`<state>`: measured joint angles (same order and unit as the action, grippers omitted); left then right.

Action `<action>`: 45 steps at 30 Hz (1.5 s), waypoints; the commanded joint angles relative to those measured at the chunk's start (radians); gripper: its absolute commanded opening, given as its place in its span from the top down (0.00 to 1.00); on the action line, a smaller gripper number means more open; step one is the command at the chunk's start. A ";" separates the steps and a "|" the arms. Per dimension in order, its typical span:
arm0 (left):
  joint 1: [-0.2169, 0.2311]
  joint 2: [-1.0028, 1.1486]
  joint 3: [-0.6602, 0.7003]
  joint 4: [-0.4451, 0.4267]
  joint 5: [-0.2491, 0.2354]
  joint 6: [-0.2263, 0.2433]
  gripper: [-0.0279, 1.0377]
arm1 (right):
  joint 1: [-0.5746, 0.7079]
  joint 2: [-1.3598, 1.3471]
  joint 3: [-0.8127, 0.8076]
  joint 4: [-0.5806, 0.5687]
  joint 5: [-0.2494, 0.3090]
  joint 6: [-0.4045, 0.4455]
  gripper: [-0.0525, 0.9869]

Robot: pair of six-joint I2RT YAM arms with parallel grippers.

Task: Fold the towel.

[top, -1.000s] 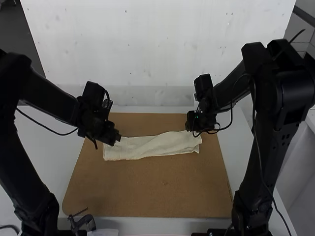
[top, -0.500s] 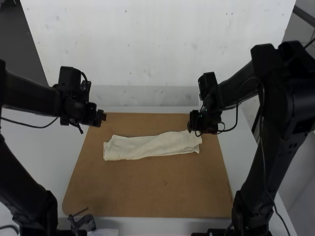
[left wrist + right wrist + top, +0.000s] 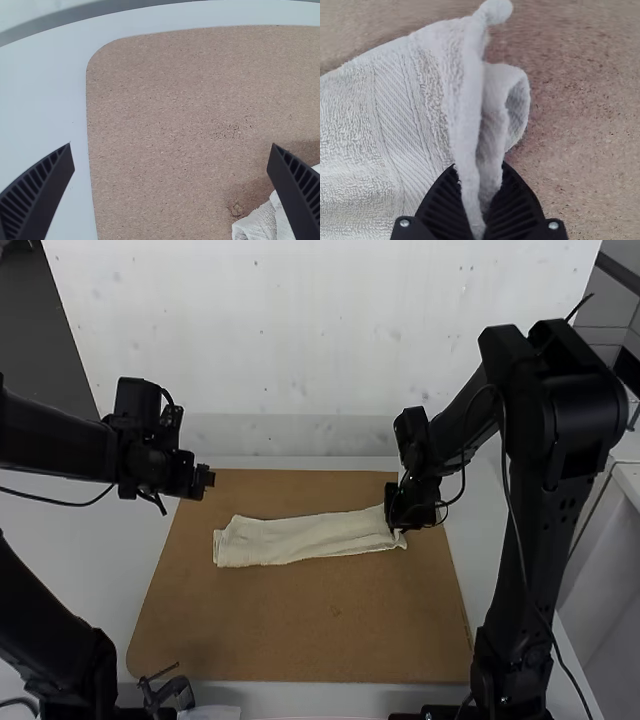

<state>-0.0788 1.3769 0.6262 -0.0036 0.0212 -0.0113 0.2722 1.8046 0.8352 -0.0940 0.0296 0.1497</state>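
A whitish towel [image 3: 305, 538] lies folded into a long strip across the brown board, some layers showing at its ends. At its right end my right gripper [image 3: 398, 524] is low over the board. The right wrist view has the towel [image 3: 380, 130] with its edge layers pinched in my right gripper [image 3: 479, 200], fingers closed on them. My left gripper [image 3: 208, 480] is beyond the towel's left end, apart from it. In the left wrist view the left gripper [image 3: 171, 155] stands wide open with nothing between its fingers, and a towel corner [image 3: 257, 225] is partly behind one finger.
The brown board [image 3: 300, 630] lies on a white table [image 3: 110, 570], with a pale wall behind it. A small dark clamp-like object [image 3: 168, 690] is at the near left edge, beside the left arm's base.
My left gripper has moved away from the towel's left end, outward and back. My right gripper has come down onto the right end and taken hold of it; that end has shifted slightly.
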 commanded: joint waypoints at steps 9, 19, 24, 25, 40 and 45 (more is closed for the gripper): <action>0.010 -0.042 -0.010 0.008 0.013 0.004 0.04 | -0.102 -0.060 -0.007 -0.059 -0.007 -0.030 0.93; 0.002 -0.084 -0.019 0.008 0.014 0.001 0.04 | -0.401 -0.154 0.012 -0.115 -0.054 -0.200 0.93; 0.001 -0.105 -0.028 0.008 0.014 0.001 0.04 | -0.534 -0.143 0.038 -0.124 -0.059 -0.279 0.93; 0.001 -0.105 -0.029 0.008 0.014 0.001 0.04 | -0.554 -0.139 0.045 -0.127 -0.059 -0.291 0.93; -0.010 -0.091 -0.034 0.017 0.013 -0.006 0.05 | -0.389 -0.243 0.071 -0.219 -0.062 -0.225 0.93; -0.006 -0.087 -0.036 0.017 0.010 -0.004 0.05 | -0.149 -0.284 0.056 -0.234 -0.019 -0.108 0.93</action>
<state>-0.0807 1.3003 0.5968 0.0048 0.0242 -0.0124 0.0059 1.5536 0.9016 -0.3225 -0.0174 -0.0589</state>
